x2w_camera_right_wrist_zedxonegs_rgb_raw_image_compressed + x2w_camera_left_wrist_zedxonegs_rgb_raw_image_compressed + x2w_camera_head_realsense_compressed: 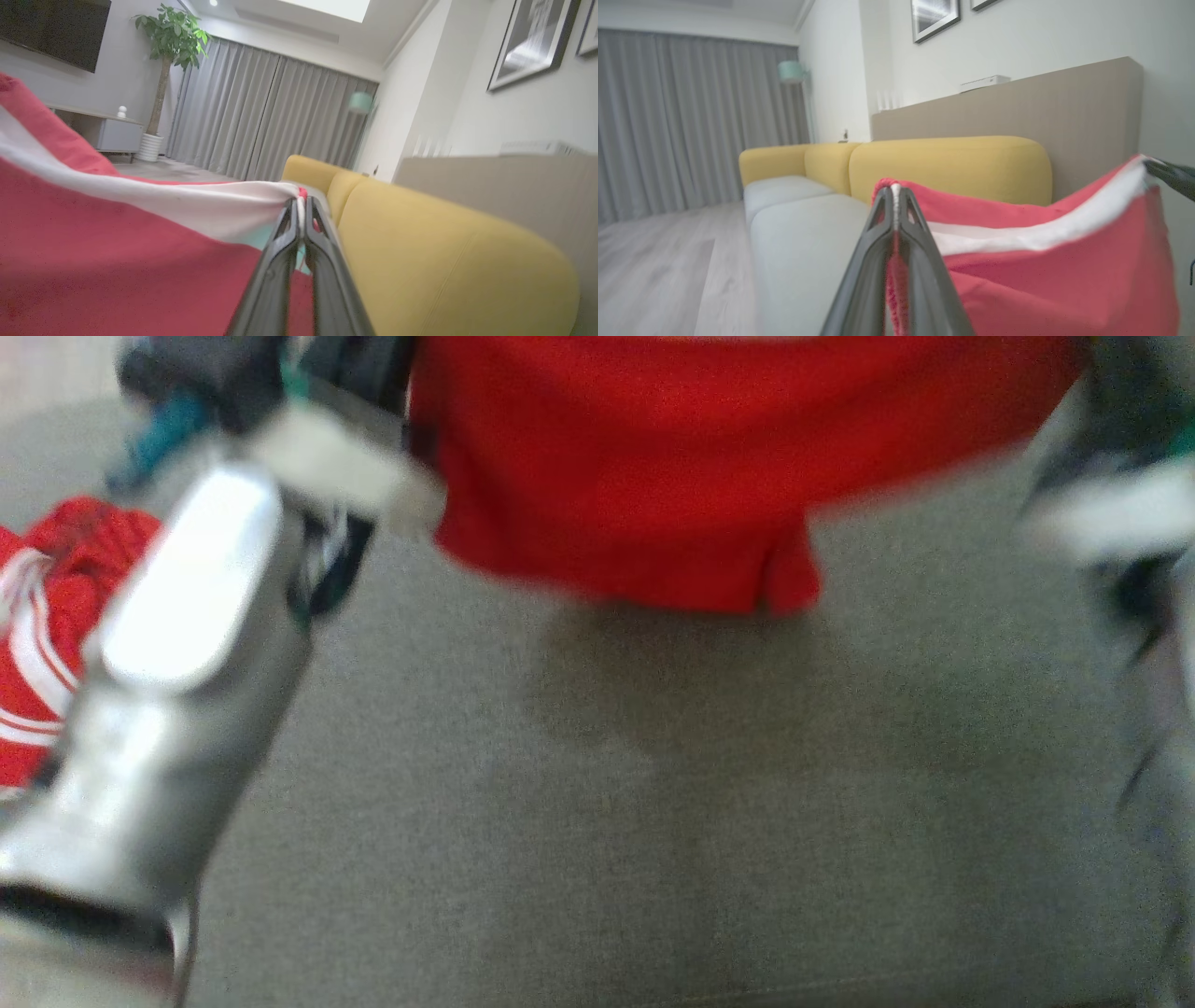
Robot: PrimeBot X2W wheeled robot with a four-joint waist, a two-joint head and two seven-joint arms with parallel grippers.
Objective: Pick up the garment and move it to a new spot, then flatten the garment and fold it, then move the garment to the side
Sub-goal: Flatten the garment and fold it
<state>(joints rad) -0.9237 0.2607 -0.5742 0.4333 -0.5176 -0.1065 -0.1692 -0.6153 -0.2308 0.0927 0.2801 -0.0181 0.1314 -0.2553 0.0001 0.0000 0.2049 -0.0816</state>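
We hold the red cloth garment [653,476] stretched between both arms, at 12 o'clock in the head view, above the grey woven sofa seat [653,821]. Its long axis runs from 9 to 3 o'clock, gripper to gripper. Its lower hem hangs toward 6 o'clock, apparently clear of the seat, with a shadow beneath.

The left gripper [895,196] has its fingers pressed together on one end of the garment's white band [1041,233]. The right gripper [301,205] is pinched the same way on the other end. Neither arm is nearer, so we judge that the next move is to lower both evenly, hem first.

From the head view, blurred as it is, we get the landing room and a second red cloth with white stripes [47,616] at 9 o'clock, which we should keep clear of. From the wrist views we get the two grips, sharp, and the yellow padded backrest [952,163] beyond.
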